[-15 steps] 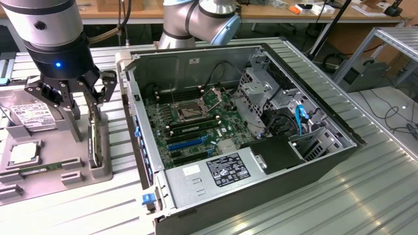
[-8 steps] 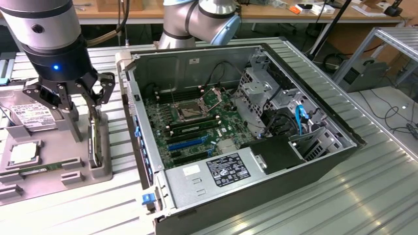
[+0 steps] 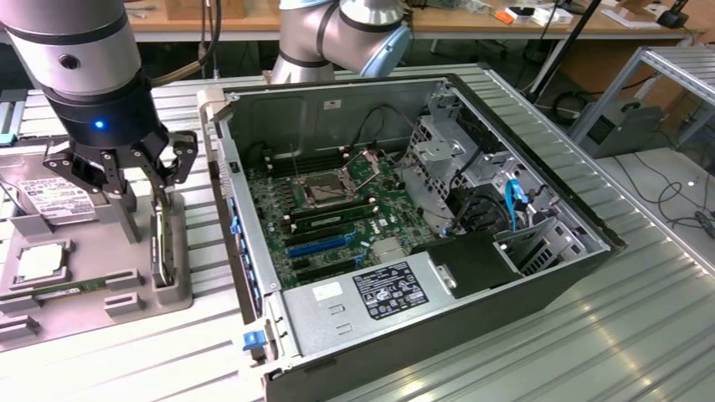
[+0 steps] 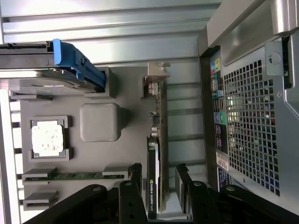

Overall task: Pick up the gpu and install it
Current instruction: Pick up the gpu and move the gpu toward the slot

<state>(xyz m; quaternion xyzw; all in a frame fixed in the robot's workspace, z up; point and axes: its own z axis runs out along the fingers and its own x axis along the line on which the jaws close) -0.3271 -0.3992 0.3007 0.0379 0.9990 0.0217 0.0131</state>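
Bright, even overhead light washes the ribbed metal bench [image 3: 604,335], with pale sheen along its ribs. The open computer case [image 3: 324,105] is dimmer inside. In the wrist view the bench glares near white and the end effector [image 4: 158,167] reads as dark silhouette.

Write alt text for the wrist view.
With open fingers showing one on each side of it, the gripper hovers over the gpu, which stands on edge in a grey tray. The tray also holds a processor chip, a memory stick and a drive with a blue clip; the computer case stands beside it.
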